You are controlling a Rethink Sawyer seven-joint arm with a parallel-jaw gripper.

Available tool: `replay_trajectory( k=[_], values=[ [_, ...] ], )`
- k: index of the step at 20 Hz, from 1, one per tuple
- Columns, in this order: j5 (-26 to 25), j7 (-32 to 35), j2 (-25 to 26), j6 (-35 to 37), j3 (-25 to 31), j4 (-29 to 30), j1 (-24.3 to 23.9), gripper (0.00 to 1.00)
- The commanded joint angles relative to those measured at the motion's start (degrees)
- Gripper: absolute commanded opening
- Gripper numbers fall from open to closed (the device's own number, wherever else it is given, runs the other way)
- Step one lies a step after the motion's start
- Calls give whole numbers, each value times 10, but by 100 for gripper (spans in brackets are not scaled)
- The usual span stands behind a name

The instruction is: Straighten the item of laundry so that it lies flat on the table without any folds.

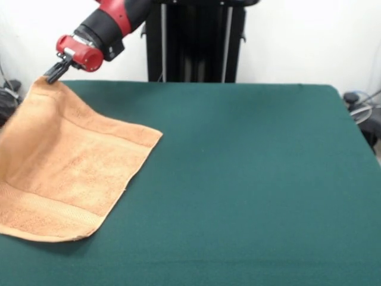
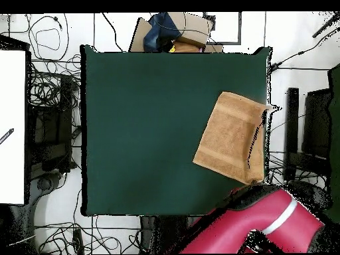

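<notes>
The tan-orange towel (image 1: 71,173) lies at the left side of the dark green table (image 1: 250,179), with band stripes near its front edge and back edge. Its far left corner is lifted off the table, and the cloth slopes down from there. My gripper (image 1: 55,71) is shut on that raised corner, above the table's far left corner. In the overhead view the towel (image 2: 231,136) sits at the table's (image 2: 146,126) right edge, partly overhanging it. The red arm (image 2: 265,226) reaches in from the lower right. The gripper itself shows dark at the towel's lower right corner there.
The black pedestal (image 1: 196,42) stands behind the table's far edge. Cables and dark equipment (image 2: 50,113) lie on the floor around the table. A cardboard box with a blue item (image 2: 176,32) sits beyond one edge. A white panel (image 2: 13,126) stands at the overhead view's left.
</notes>
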Motion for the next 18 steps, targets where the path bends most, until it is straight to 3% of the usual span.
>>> replay_trajectory(
  k=[1,13,18],
  values=[
    [-38,122,47,-12,25,-91,-26,0],
    [-105,99,86,6,39,-165,-101,0],
    [-92,63,107,-8,43,-183,-102,0]
  ],
)
